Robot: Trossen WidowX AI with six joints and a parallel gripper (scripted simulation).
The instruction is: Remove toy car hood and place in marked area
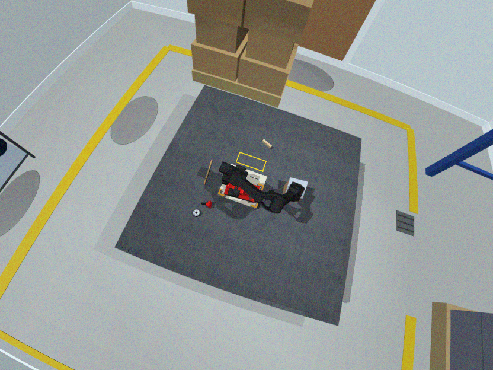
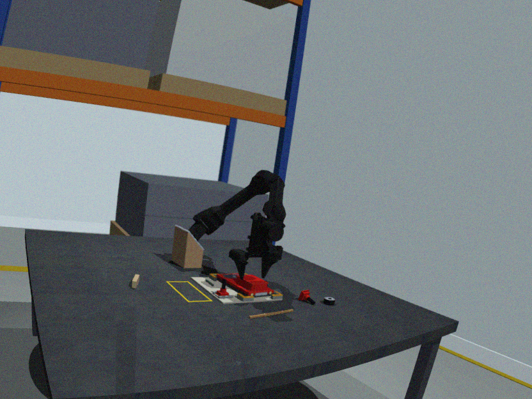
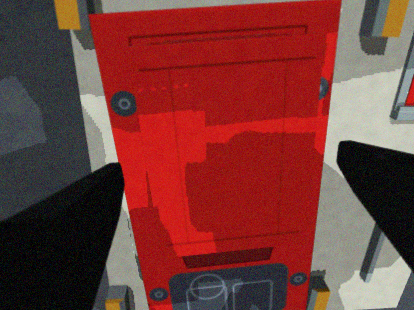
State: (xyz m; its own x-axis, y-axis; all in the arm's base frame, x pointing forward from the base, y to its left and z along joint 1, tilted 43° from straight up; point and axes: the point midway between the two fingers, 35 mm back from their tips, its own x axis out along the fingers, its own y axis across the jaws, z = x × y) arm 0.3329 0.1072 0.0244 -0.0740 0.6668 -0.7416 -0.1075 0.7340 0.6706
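Directly below the wide-open, empty black hand (image 3: pixel 227 188) the flat red rectangular hood (image 3: pixel 220 128) is seen, seated on the toy car mid-counter, its long axis running between the two fingers.
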